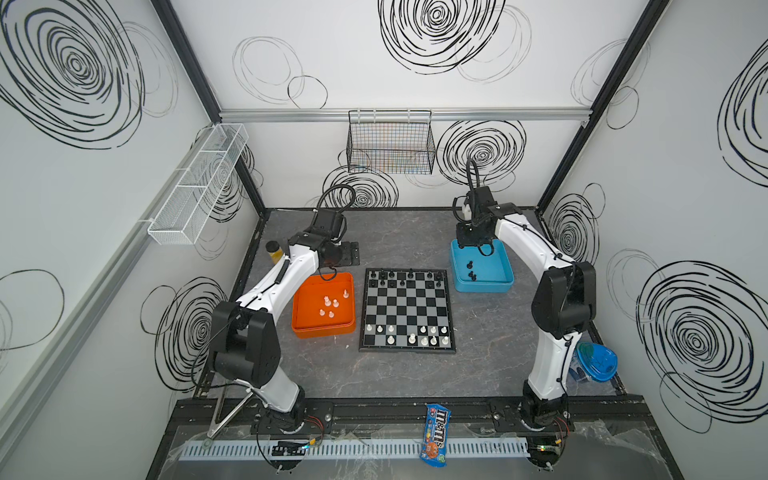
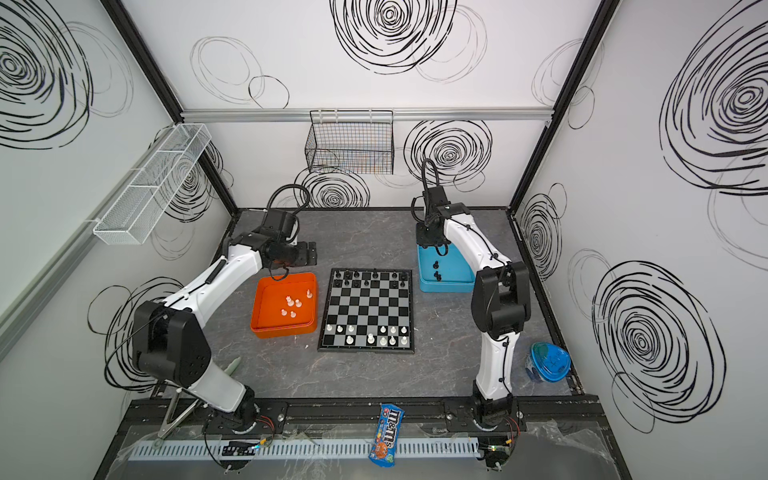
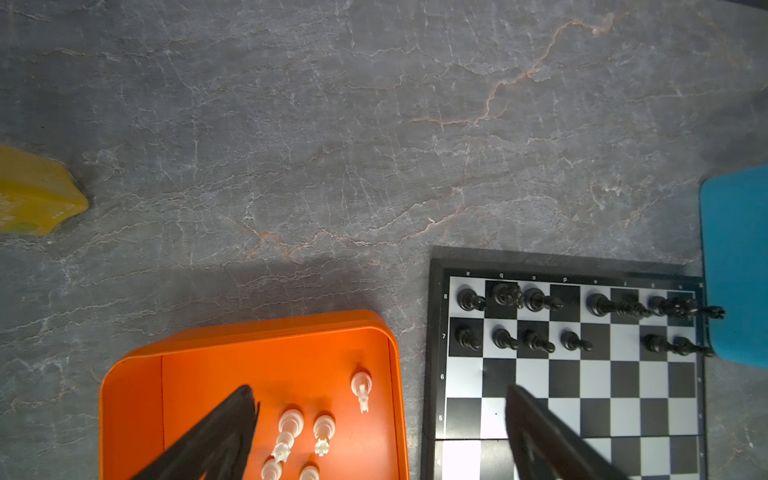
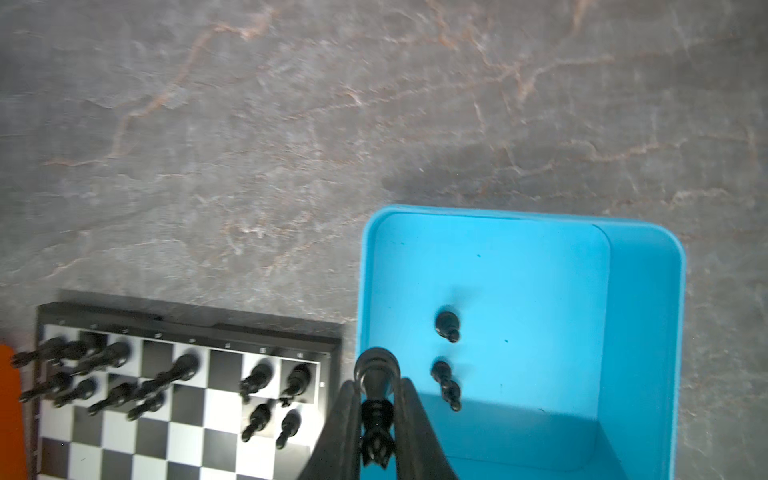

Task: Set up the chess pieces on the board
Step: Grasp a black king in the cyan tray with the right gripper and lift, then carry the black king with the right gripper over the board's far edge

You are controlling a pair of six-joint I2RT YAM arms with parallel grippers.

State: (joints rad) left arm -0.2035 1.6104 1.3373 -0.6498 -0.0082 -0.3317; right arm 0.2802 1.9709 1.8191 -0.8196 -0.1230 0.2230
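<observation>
top views: the board sits between orange tray and blue tray; black chess pieces stand on its far rows, white chess pieces on its near rows; jaws unreadable here.
left wrist: left gripper spread wide, empty, over loose white pieces in the orange tray.
right wrist: only here, right gripper pinches a tall black piece over the blue tray's rim.

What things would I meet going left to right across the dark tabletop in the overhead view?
In a top view: small jar with yellow contents → square orange plastic tray → black-and-silver checked chessboard → square blue plastic tray → clear tub with a blue lid.
</observation>
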